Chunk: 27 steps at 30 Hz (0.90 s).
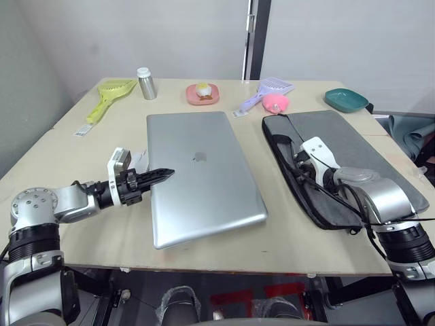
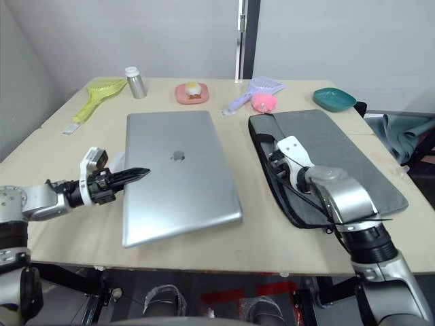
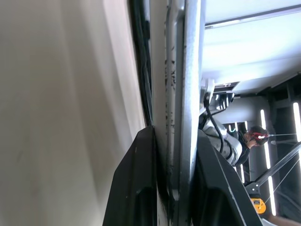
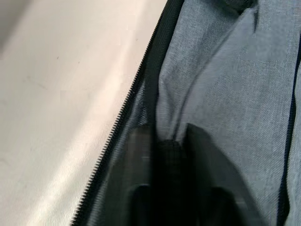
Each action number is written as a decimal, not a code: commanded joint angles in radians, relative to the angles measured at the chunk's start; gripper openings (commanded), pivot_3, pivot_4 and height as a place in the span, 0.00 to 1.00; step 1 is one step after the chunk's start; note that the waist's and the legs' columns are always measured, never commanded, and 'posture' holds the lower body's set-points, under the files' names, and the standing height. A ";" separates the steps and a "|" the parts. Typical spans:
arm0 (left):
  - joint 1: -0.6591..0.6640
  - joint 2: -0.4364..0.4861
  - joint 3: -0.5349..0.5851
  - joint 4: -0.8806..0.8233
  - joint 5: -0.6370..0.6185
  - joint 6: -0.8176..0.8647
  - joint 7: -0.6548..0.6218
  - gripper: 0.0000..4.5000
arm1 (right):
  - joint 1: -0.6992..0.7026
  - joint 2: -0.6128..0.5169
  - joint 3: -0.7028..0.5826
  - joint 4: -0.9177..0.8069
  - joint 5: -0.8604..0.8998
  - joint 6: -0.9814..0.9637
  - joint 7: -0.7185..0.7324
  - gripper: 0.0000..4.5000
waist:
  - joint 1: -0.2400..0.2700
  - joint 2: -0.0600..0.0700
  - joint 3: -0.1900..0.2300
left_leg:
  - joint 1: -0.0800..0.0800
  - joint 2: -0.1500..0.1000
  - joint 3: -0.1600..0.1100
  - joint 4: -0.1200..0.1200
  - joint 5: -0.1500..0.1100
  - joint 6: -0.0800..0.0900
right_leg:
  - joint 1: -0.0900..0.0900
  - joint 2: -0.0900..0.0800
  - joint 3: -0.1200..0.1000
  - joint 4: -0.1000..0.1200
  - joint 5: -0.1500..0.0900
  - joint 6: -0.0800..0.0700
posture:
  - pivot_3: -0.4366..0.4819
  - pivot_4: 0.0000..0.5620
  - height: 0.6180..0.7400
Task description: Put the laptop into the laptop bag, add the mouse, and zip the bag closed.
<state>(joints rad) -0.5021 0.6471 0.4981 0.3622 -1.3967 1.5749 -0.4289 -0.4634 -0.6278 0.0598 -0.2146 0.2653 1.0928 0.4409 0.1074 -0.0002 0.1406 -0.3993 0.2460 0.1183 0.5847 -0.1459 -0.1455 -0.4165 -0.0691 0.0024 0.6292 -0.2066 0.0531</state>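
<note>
The silver laptop (image 1: 200,173) is held up, closed, over the middle of the table (image 1: 75,153). My left gripper (image 1: 165,174) is shut on its left edge, and the left wrist view shows a black finger (image 3: 136,183) on each side of the thin metal edge (image 3: 188,70). The grey laptop bag (image 1: 357,153) lies flat to the right, its near-left side unzipped. My right gripper (image 1: 298,161) is in that opening, closing on the bag's fabric edge (image 4: 169,150). A small white shape (image 1: 140,157) behind my left gripper may be the mouse, mostly hidden.
Along the table's far side stand a yellow scoop (image 1: 110,94), a silver bottle (image 1: 146,83), a pink plate (image 1: 202,95), a purple scoop (image 1: 266,90), a fluffy pink blob (image 1: 275,102) and a teal dish (image 1: 346,100). The table's front edge runs just below the laptop.
</note>
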 commanded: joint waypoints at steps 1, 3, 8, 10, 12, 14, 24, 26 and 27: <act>-0.059 -0.020 0.029 -0.007 -0.034 -0.027 -0.035 0.07 | -0.001 -0.016 -0.041 -0.029 0.005 0.028 0.001 0.01 | -0.001 0.000 0.000 | 0.000 0.000 0.000 0.000 0.000 0.000 | 0.000 0.000 0.000 0.000 0.000 -0.001 | 0.48 0.27 1.00; -0.063 -0.033 0.026 -0.006 -0.032 -0.026 -0.032 0.07 | -0.018 -0.008 -0.074 -0.055 0.030 0.051 0.007 0.01 | -0.002 0.000 0.000 | 0.000 0.000 0.000 0.001 0.000 0.000 | 0.000 0.000 0.000 0.001 -0.001 -0.001 | 0.48 0.27 1.00; -0.065 -0.063 0.022 -0.008 -0.022 -0.022 -0.026 0.07 | -0.093 0.006 -0.204 -0.110 0.115 0.126 0.023 0.01 | -0.005 0.000 0.000 | 0.000 0.000 0.000 0.001 0.000 0.000 | -0.001 0.000 0.000 0.001 0.001 0.001 | 0.48 0.27 1.00; -0.069 -0.085 0.022 -0.004 -0.022 -0.022 -0.016 0.07 | -0.159 -0.019 -0.291 -0.118 0.163 0.176 0.037 0.01 | -0.005 0.000 0.000 | -0.001 0.000 0.000 0.001 0.000 0.000 | -0.001 0.000 0.000 0.001 0.001 0.001 | 0.48 0.27 1.00; -0.073 -0.107 0.023 0.001 -0.025 -0.020 -0.003 0.07 | -0.192 -0.054 -0.345 -0.143 0.211 0.210 0.068 0.01 | -0.003 0.000 0.000 | -0.001 0.000 0.000 0.000 0.000 0.001 | -0.001 0.000 0.000 0.002 0.001 0.001 | 0.48 0.27 1.00; -0.081 -0.124 0.028 0.016 -0.026 -0.020 0.012 0.07 | -0.197 -0.082 -0.363 -0.174 0.253 0.233 0.096 0.01 | 0.001 0.000 0.000 | -0.001 0.000 0.000 0.000 0.000 0.001 | -0.001 0.000 0.000 0.001 0.001 0.001 | 0.48 0.27 1.00; -0.112 -0.200 0.057 0.102 -0.140 0.023 0.108 0.07 | -0.123 -0.102 -0.350 -0.235 0.331 0.249 0.105 0.01 | 0.001 0.000 0.000 | -0.001 0.000 0.000 0.000 0.000 0.001 | -0.001 0.000 0.000 0.002 0.001 0.001 | 0.48 0.27 1.00; -0.101 -0.192 0.042 0.093 -0.197 0.039 0.127 0.07 | -0.114 -0.103 -0.342 -0.219 0.326 0.236 0.095 0.01 | 0.001 0.000 0.000 | -0.001 0.000 0.000 0.001 0.000 0.001 | -0.001 0.000 0.001 0.002 0.000 0.000 | 0.48 0.27 1.00; -0.097 -0.181 0.037 0.102 -0.229 0.040 0.144 0.07 | -0.109 -0.103 -0.338 -0.206 0.321 0.227 0.091 0.01 | 0.001 0.000 0.000 | -0.001 0.000 0.000 0.001 0.000 0.001 | -0.001 0.000 0.001 0.002 0.000 0.000 | 0.48 0.27 1.00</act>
<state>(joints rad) -0.5710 0.4469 0.5026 0.4901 -1.4517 1.5930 -0.2709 -0.5707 -0.7270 -0.2700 -0.4083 0.5916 1.3550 0.5454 0.1082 0.0001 0.1408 -0.4002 0.2459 0.1182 0.5855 -0.1455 -0.1446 -0.4177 -0.0688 0.0030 0.6307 -0.2065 0.0529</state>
